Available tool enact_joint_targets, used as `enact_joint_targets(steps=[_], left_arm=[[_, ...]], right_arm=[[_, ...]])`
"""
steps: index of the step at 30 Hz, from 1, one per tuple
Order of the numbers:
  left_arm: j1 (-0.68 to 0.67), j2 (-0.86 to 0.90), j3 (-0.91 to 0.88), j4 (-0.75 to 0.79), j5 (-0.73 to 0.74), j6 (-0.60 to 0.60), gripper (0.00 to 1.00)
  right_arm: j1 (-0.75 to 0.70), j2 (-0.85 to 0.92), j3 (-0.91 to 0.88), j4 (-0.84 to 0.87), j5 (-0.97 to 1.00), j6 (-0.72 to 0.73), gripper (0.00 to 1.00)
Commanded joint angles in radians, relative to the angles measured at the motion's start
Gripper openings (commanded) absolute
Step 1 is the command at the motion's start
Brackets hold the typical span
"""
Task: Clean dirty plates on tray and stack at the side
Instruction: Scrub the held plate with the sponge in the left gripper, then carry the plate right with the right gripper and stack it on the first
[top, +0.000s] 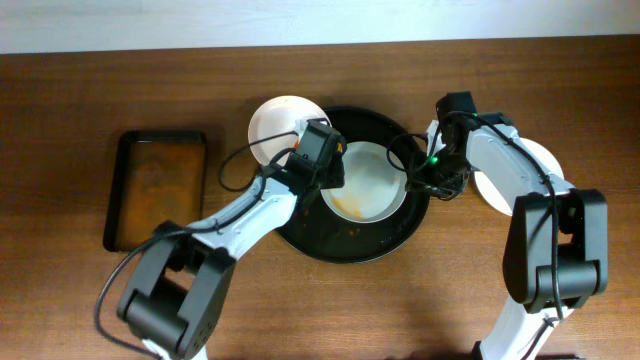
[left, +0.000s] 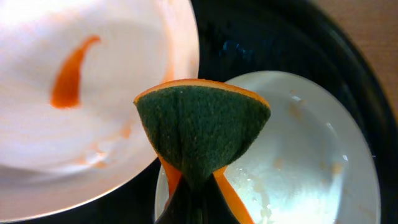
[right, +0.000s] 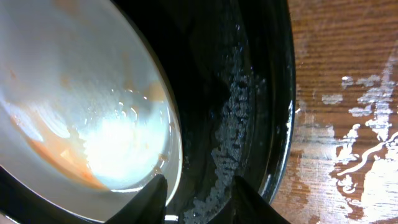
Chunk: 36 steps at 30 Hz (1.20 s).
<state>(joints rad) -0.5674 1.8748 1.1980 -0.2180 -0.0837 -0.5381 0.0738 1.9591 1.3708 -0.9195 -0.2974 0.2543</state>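
Note:
The black round tray (top: 395, 238) sits mid-table. One white plate (top: 368, 172) with an orange smear lies in it. A second smeared plate (top: 276, 120) rests at the tray's upper left edge. A third plate (top: 535, 160) lies on the table at the right. My left gripper (top: 325, 162) is shut on a green and orange sponge (left: 202, 127), held above the gap between the smeared plate (left: 93, 93) and the plate in the tray (left: 311, 149). My right gripper (right: 199, 199) is open; its fingers straddle the right rim of the tray's plate (right: 81, 106).
A smaller rectangular dark tray (top: 155, 190) with brownish liquid lies at the left. The wet black tray floor and rim (right: 249, 93) show in the right wrist view, with wet wooden table (right: 348, 124) beyond it.

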Motion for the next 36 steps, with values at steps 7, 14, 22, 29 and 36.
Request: enact_joint_targets(steps=[7, 14, 22, 29, 36], left_arm=[[-0.006, -0.182, 0.034, -0.204, -0.168, 0.042, 0.01], [0.001, -0.237, 0.034, -0.371, -0.168, 0.042, 0.01], [0.001, -0.237, 0.034, -0.416, -0.167, 0.042, 0.01], [0.001, -0.237, 0.034, -0.422, -0.185, 0.042, 0.01], [0.001, -0.237, 0.034, -0.423, -0.220, 0.042, 0.01]], right_arm=[[0.006, 0.012, 0.009, 0.079, -0.005, -0.003, 0.43], [0.055, 0.045, 0.008, 0.106, 0.047, -0.002, 0.41], [0.090, 0.116, 0.008, 0.116, 0.126, 0.076, 0.04], [0.093, -0.006, 0.021, 0.070, 0.289, 0.039, 0.04], [0.109, -0.227, 0.021, 0.056, 0.502, -0.068, 0.04]])
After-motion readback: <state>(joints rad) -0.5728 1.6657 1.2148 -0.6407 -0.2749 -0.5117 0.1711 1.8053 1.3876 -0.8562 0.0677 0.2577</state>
